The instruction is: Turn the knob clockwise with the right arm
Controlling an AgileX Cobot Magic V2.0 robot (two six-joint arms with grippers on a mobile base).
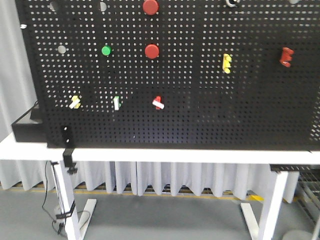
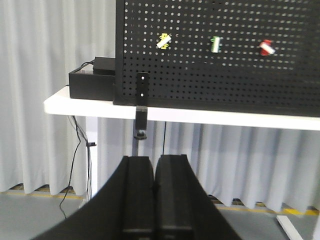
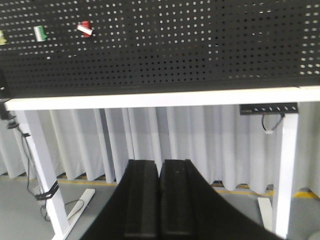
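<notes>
In the front view a black pegboard (image 1: 200, 115) stands upright along the white desk (image 1: 165, 155), reaching almost from the left end to the right. Low on its left half three small knobs sit in a row above the desk's front edge: a yellow knob (image 1: 74, 102) nearest the left corner, a green knob (image 1: 116, 103) beside it, and a red knob (image 1: 158, 102) toward the middle. The white pointer on the yellow knob is tilted, the green knob's is upright, and the red knob's is tilted. Which of the three the task means cannot be told. Higher up are two red buttons (image 1: 152, 51), a green button (image 1: 106, 50), a yellow fitting (image 1: 227, 63) and a red fitting (image 1: 285, 57). A black box (image 1: 27, 129) sits at the desk's left corner, and a clamp (image 1: 67, 152) grips the front edge near it. Neither arm shows here. In the left wrist view the left gripper (image 2: 155, 200) hangs below the desk's front edge, well apart from the board, its jaws pressed together with only a thin seam and nothing between them; the box, clamp and all three knobs show above. In the right wrist view the right gripper (image 3: 160, 200) likewise sits low before the desk, jaws closed together on nothing, with the green and red knobs far up at the left corner, well apart from it.
</notes>
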